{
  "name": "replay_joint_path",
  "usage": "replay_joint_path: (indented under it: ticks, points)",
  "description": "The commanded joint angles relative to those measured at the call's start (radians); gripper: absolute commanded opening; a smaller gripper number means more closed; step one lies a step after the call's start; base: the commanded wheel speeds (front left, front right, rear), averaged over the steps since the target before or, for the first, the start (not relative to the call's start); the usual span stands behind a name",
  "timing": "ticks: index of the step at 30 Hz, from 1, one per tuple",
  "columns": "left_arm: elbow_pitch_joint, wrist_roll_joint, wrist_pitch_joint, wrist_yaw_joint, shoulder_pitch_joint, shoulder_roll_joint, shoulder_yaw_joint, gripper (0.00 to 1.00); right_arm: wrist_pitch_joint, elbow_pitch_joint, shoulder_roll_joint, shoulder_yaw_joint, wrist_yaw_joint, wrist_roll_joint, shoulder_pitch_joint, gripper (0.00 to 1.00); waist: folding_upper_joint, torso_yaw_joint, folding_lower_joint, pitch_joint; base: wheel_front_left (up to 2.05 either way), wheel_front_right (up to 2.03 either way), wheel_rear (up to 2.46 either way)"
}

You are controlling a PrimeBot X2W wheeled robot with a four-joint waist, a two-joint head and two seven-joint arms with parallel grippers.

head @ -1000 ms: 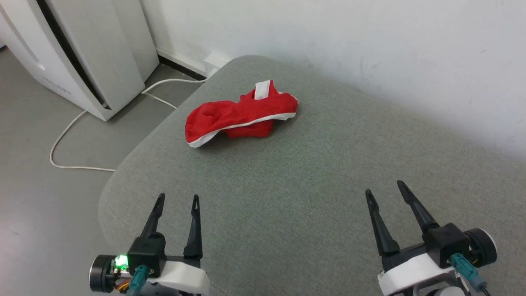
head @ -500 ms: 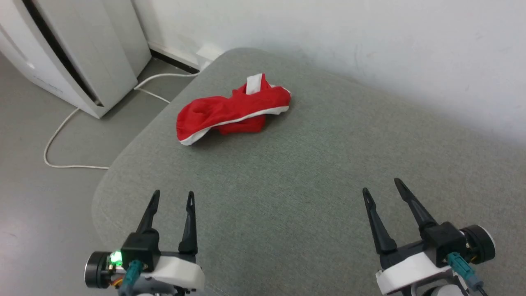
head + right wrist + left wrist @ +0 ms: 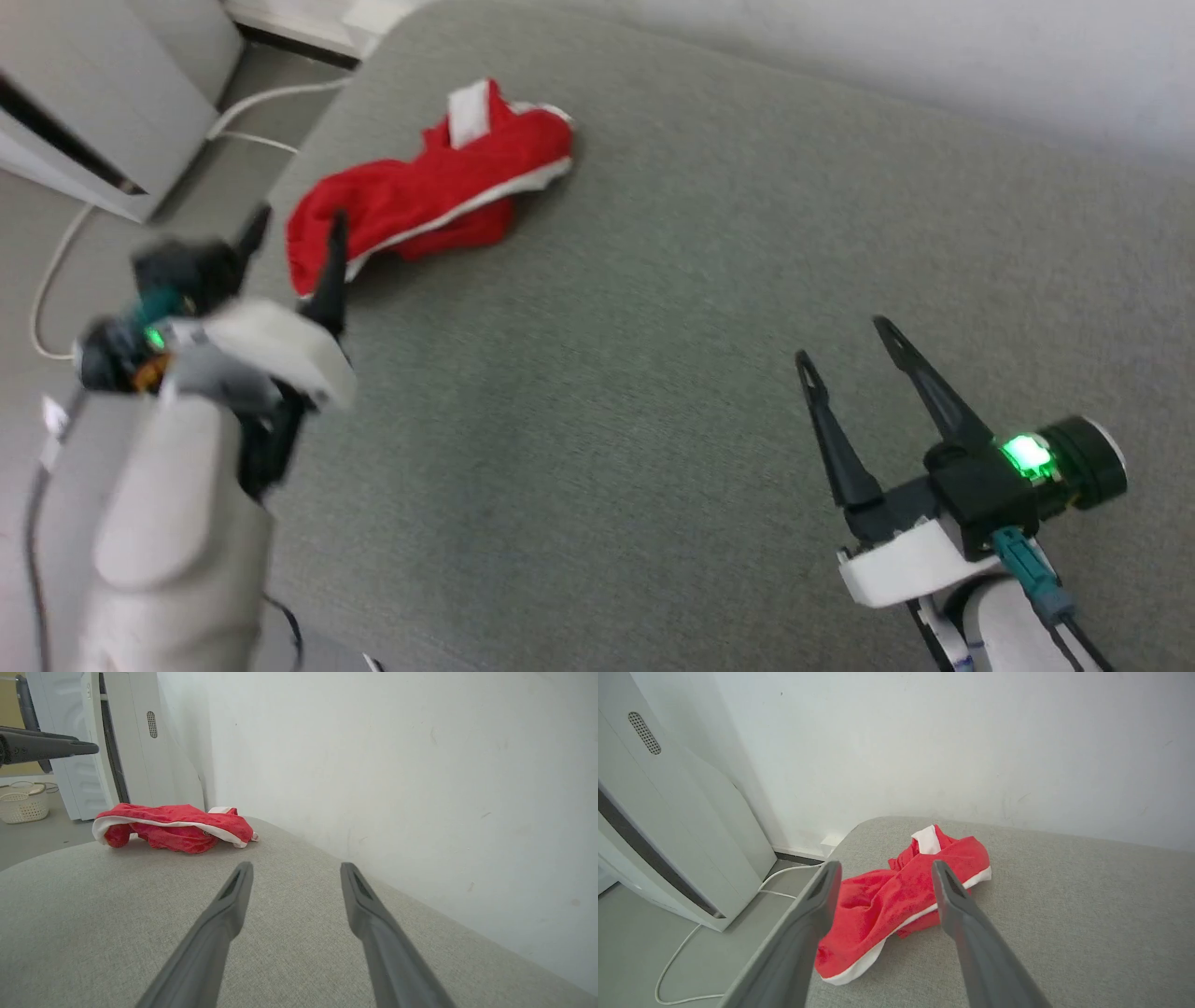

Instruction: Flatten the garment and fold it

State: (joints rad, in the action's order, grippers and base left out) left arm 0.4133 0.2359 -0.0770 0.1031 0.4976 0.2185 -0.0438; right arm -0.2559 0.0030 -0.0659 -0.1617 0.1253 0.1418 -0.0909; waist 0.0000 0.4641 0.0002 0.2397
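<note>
A: What is seen, from the largest thing down?

B: A grey cushion is spread across most of the head view. The garment is bunched in the upper left of that frame, near the cushion's far corner, and is not yet flattened.

A: How is its long axis laid?

B: It is laid from lower left to upper right. In the left wrist view a white band is traced along the near edge.

A: And the 2 grippers?

B: The left gripper is seen at the left of the frame, its fingers spread wide with nothing held and its tips just beside the garment's lower-left end. The right gripper is seen at lower right, equally wide and empty, well apart from the cloth.

A: Which arm is favoured?

B: The left is judged nearer, so the lower-left end would be reached first.
</note>
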Motion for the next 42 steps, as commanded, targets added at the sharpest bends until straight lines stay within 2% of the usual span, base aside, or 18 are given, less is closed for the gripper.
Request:
replay_joint_path:
  ticks: [1, 4, 6, 11, 14, 19, 23, 24, 25, 26, 31, 35, 37, 39, 42]
  points:
    - [0.021, 0.011, 0.022, 0.008, 0.043, 0.019, -0.002, 1.00, 0.001, -0.014, -0.003, -0.008, 0.005, 0.008, -0.023, 1.00, 0.0000, -0.107, -0.0002, 0.119, 0.00, 0.00, 0.00]
    - [0.096, 0.047, 0.116, 0.022, 0.160, 0.090, -0.019, 1.00, 0.010, -0.048, -0.006, -0.022, 0.005, 0.013, -0.052, 1.00, 0.0000, -0.153, -0.0002, 0.173, 0.00, 0.00, 0.00]
    - [0.154, 0.092, 0.218, 0.026, 0.223, 0.135, -0.045, 1.00, 0.014, -0.070, -0.008, -0.023, 0.005, 0.013, -0.070, 1.00, 0.0000, -0.181, -0.0002, 0.202, 0.00, 0.00, 0.00]
    - [0.215, 0.304, 0.501, 0.027, 0.329, 0.251, -0.162, 1.00, 0.017, -0.106, -0.007, -0.022, 0.005, 0.013, -0.099, 1.00, 0.0000, -0.240, -0.0002, 0.255, 0.00, 0.00, 0.00]
    - [0.222, 0.420, 0.636, 0.027, 0.359, 0.320, -0.202, 1.00, 0.016, -0.112, -0.005, -0.019, 0.005, 0.013, -0.107, 1.00, 0.0000, -0.264, -0.0002, 0.280, 0.00, 0.00, 0.00]
    - [0.245, 0.533, 0.779, 0.027, 0.365, 0.396, -0.231, 1.00, 0.011, -0.108, 0.001, -0.012, 0.005, 0.011, -0.113, 1.00, 0.0000, -0.292, -0.0002, 0.307, 0.00, 0.00, 0.00]
    - [0.255, 0.578, 0.832, 0.027, 0.347, 0.424, -0.252, 1.00, 0.005, -0.101, 0.004, -0.004, 0.005, 0.008, -0.114, 1.00, 0.0000, -0.298, -0.0002, 0.312, 0.00, 0.00, 0.00]
    - [0.256, 0.581, 0.832, 0.027, 0.342, 0.428, -0.259, 1.00, 0.004, -0.099, 0.004, -0.001, 0.005, 0.008, -0.114, 1.00, 0.0000, -0.296, -0.0002, 0.312, 0.00, 0.00, 0.00]
    - [0.259, 0.586, 0.835, 0.027, 0.336, 0.429, -0.268, 0.53, 0.003, -0.097, 0.005, 0.001, 0.005, 0.009, -0.113, 1.00, 0.0000, -0.294, -0.0002, 0.312, 0.00, 0.00, 0.00]
    - [0.259, 0.596, 0.841, 0.027, 0.332, 0.427, -0.277, 0.00, 0.002, -0.094, 0.005, 0.004, 0.005, 0.010, -0.113, 1.00, 0.0000, -0.291, -0.0002, 0.309, 0.00, 0.00, 0.00]
    - [0.257, 0.625, 0.773, 0.028, 0.339, 0.428, -0.278, 0.00, -0.001, -0.080, 0.008, 0.009, 0.005, 0.013, -0.115, 1.00, 0.0000, -0.277, -0.0002, 0.276, 0.00, 0.00, 0.00]
    - [0.249, 0.649, 0.680, 0.028, 0.364, 0.430, -0.260, 0.00, -0.003, -0.062, 0.010, 0.018, 0.005, 0.007, -0.109, 1.00, 0.0000, -0.264, -0.0002, 0.216, 0.00, 0.00, 0.00]
    - [0.205, 0.636, 0.579, 0.028, 0.383, 0.445, -0.263, 0.00, -0.004, -0.051, 0.010, 0.022, 0.005, 0.003, -0.102, 1.00, 0.0000, -0.261, -0.0002, 0.180, 0.00, 0.00, 0.00]
    - [0.178, 0.578, 0.446, 0.028, 0.402, 0.474, -0.278, 0.00, -0.004, -0.041, 0.011, 0.031, 0.005, -0.005, -0.096, 1.00, 0.0000, -0.259, -0.0002, 0.144, 0.00, 0.00, 0.00]
    - [0.165, 0.551, 0.318, 0.028, 0.424, 0.472, -0.287, 0.00, -0.005, -0.024, 0.013, 0.053, 0.005, -0.013, -0.083, 1.00, 0.0000, -0.258, -0.0002, 0.085, 0.00, 0.00, 0.00]
